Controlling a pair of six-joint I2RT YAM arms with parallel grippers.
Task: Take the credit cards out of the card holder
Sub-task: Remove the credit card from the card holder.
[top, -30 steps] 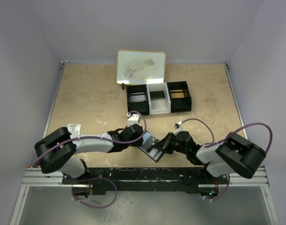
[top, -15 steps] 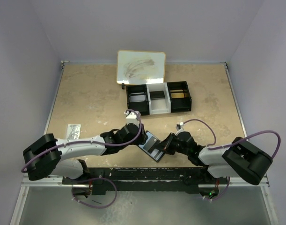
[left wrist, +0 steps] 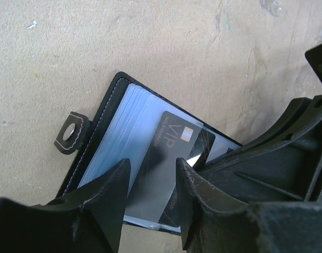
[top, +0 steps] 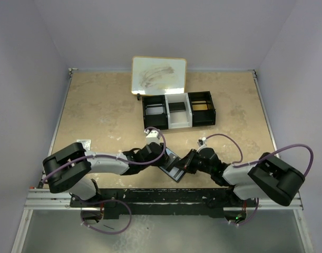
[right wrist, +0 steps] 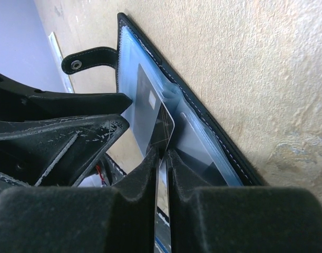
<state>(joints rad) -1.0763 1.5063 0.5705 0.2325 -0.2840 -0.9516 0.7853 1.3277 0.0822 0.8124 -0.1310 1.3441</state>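
Lying open on the desk (left wrist: 150,42) near its front edge, the card holder (left wrist: 113,137) is baring a dark card (left wrist: 184,138) whose edge the right hand (right wrist: 163,153), nearly closed, is pinching, while the left hand (left wrist: 153,163) is hanging half open just above it.

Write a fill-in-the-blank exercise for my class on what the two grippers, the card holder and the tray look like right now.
1. The black card sticking out of the card holder is marked ___.
2. The right gripper is shut on that card's edge, while the left gripper hangs over it with jaws ___.
3. The tray farther back on the table has ___ compartments.

Missing words: VIP; open; three.
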